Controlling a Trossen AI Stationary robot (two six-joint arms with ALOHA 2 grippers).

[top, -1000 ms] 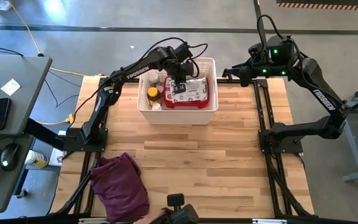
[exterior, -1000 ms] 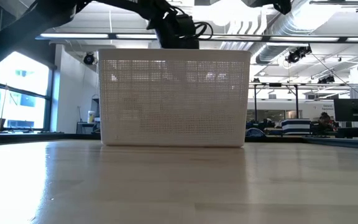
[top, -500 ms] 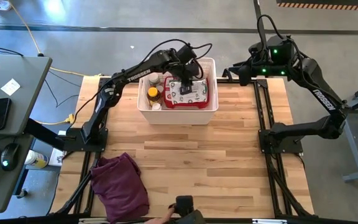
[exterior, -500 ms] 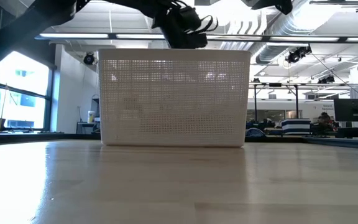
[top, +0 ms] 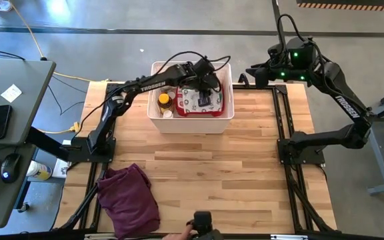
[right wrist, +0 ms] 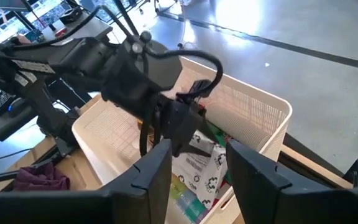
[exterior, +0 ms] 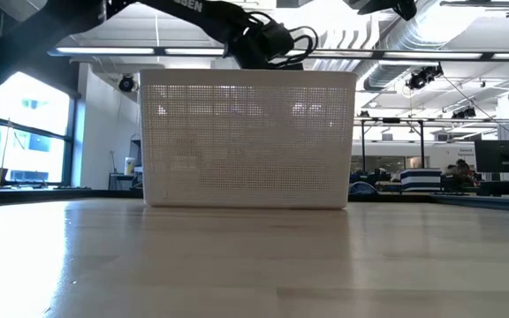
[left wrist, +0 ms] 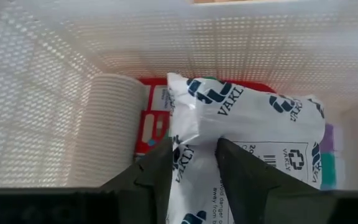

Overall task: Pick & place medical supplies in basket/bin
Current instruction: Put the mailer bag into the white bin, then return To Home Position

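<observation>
- Since the earlier frames the left gripper has shifted from the basket's middle toward its right side and lowered a bit; its fingers, closed a second ago, now stand slightly apart with nothing between them.
- Nearest the front table edge: dark purple cloth, crumpled at the front-left corner, well apart from the basket.
- Wooden table is bare between the cloth and the basket.
- White perforated basket sits at the far-centre of the table, upright; the low view shows its grid wall with the contents only dimly visible through it.
- In the basket: white wipes pack lies on top of the red first-aid case, right half of the basket.
- Left wrist view: left gripper's fingers hang just over the wipes pack, not pinching it; a white roll lies beside the pack against the wall.
- Amber bottle and a small white bottle stand in the basket's left part.
- Rainbow pill organiser shows at the basket edge in the right wrist view.
- Right gripper waits beyond the basket's far-right corner, off the table edge, fingers parted, empty.
</observation>
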